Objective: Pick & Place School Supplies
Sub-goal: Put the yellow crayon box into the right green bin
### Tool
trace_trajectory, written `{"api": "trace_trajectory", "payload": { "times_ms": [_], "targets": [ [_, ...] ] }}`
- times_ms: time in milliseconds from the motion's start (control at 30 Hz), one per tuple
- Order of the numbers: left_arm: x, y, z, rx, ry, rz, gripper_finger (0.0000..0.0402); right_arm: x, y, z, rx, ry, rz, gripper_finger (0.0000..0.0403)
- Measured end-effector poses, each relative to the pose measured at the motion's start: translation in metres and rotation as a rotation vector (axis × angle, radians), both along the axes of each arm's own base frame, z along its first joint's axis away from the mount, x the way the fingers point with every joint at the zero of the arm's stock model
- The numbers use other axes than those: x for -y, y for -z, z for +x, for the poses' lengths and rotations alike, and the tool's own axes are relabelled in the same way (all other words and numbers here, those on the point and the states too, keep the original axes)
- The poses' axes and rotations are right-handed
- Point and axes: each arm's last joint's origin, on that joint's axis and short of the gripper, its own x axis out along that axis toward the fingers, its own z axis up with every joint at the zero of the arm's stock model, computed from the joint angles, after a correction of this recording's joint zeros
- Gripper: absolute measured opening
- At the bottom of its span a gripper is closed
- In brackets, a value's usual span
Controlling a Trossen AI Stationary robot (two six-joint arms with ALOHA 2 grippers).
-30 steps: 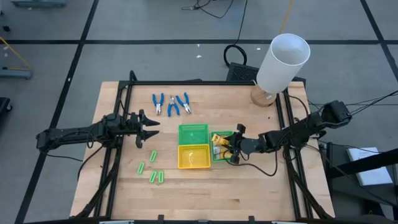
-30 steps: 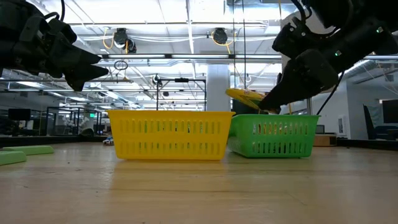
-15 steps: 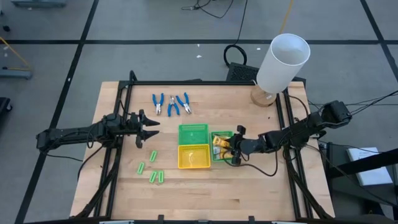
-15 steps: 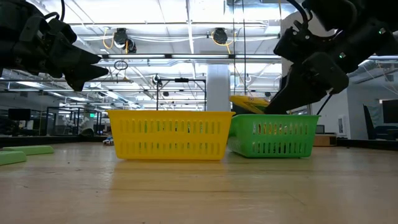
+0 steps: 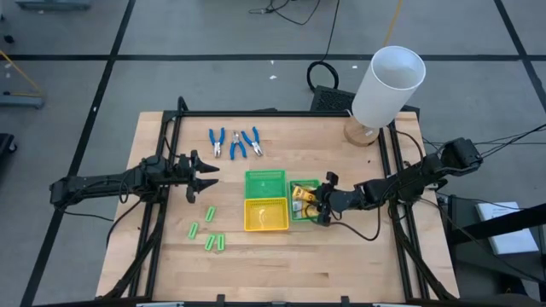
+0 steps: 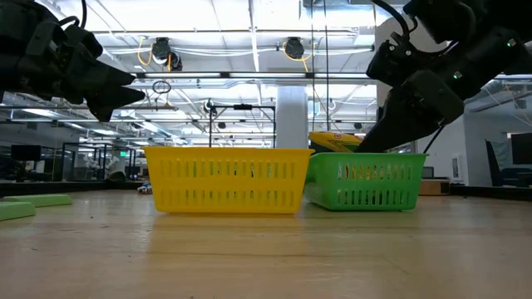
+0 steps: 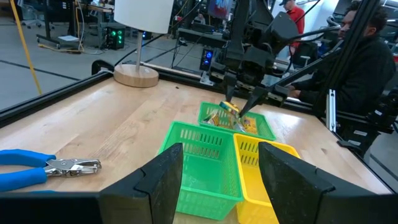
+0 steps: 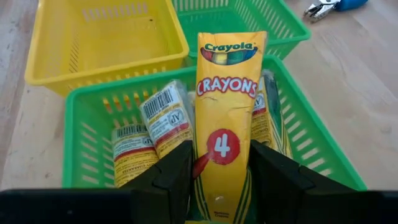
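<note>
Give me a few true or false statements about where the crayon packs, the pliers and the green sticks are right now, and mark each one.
1. The right gripper is shut on a crayon pack above a green tray. True.
2. The yellow tray holds the green sticks. False: the green sticks lie on the table, and the tray looks empty.
3. Three blue-handled pliers lie on the table. True.
4. The left gripper holds a plier. False: it is open and empty, beside the trays.
</note>
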Motion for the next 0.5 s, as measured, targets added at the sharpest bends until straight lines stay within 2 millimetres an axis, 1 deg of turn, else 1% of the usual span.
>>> {"api": "trace_trajectory", "payload": {
  "times_ms": [500],
  "targets": [
    [0.0000,0.0000,0.0000,0.000,0.000,0.000,0.0214,0.0000,0.0000,0.0000,0.013,0.040,0.052,0.0141]
  ]
}}
